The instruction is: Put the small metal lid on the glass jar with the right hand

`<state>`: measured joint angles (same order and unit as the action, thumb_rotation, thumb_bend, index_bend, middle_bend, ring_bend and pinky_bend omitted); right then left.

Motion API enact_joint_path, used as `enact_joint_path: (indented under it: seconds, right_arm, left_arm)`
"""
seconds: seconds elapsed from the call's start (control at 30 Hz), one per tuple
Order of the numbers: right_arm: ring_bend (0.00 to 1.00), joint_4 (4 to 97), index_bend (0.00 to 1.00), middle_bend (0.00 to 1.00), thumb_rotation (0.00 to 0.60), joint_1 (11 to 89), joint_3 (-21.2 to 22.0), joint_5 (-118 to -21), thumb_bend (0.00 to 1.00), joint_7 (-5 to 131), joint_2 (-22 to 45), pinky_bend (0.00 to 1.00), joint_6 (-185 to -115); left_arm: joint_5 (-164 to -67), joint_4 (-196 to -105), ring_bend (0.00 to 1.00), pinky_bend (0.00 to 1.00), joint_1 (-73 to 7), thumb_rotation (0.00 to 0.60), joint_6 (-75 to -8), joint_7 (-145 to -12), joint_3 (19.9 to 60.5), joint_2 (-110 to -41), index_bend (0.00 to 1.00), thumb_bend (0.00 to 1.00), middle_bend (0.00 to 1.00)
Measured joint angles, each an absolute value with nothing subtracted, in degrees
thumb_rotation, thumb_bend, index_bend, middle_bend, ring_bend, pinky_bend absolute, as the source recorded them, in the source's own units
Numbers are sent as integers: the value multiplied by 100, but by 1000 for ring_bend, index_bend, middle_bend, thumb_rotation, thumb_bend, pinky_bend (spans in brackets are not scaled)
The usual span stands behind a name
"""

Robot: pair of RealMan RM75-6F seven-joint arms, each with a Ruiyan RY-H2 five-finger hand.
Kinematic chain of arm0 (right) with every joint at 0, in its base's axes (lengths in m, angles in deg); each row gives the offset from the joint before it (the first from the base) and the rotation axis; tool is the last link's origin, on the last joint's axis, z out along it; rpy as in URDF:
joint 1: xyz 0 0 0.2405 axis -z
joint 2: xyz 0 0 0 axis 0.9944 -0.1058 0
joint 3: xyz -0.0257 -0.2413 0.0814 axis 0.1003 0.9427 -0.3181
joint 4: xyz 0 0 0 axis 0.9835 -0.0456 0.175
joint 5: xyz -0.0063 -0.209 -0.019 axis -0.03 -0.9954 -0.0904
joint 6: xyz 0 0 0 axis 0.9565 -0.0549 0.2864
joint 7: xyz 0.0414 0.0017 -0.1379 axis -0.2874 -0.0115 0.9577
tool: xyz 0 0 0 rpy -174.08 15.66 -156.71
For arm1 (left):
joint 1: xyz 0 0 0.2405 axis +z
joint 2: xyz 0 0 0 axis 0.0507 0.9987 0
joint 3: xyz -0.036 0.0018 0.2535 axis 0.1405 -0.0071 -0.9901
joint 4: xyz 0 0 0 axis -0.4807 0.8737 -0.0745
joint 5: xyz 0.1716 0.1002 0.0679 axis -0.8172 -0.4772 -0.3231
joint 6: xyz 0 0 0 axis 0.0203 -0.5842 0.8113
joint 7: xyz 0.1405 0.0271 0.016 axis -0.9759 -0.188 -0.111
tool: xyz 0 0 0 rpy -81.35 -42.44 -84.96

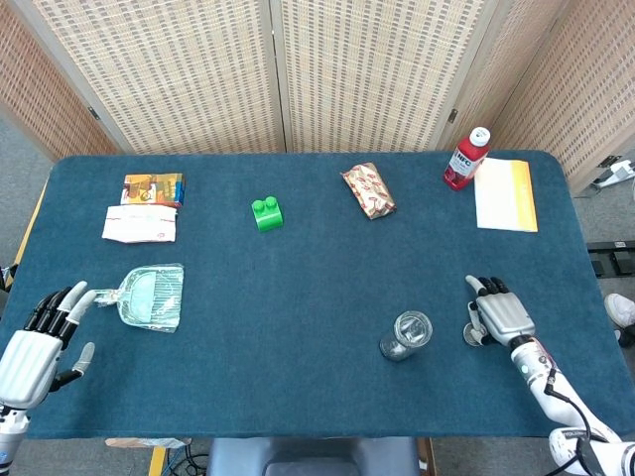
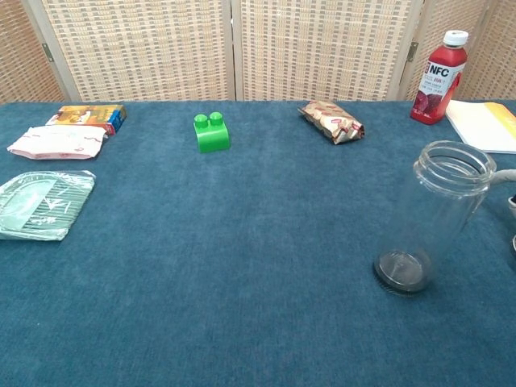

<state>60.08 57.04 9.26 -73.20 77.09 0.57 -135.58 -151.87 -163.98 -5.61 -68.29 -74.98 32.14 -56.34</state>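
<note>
A blue-carpeted table [image 1: 317, 258] stands before folding screens [image 1: 268, 69] of woven beige panels in pale frames, with grey floor [image 1: 20, 139] visible to either side under even, soft indoor light.
</note>
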Motion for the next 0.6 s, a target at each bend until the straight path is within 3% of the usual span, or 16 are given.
enact_joint_path:
  seconds: [0.6]
  right_arm:
    - [0,8249,694,52,600,5666,620,-7317,338,8207,-1371,0,-14218]
  left_arm:
    - [-15083,-16379,0,73,-600,600,-6704,-7754,3255,-5733,0,424,0]
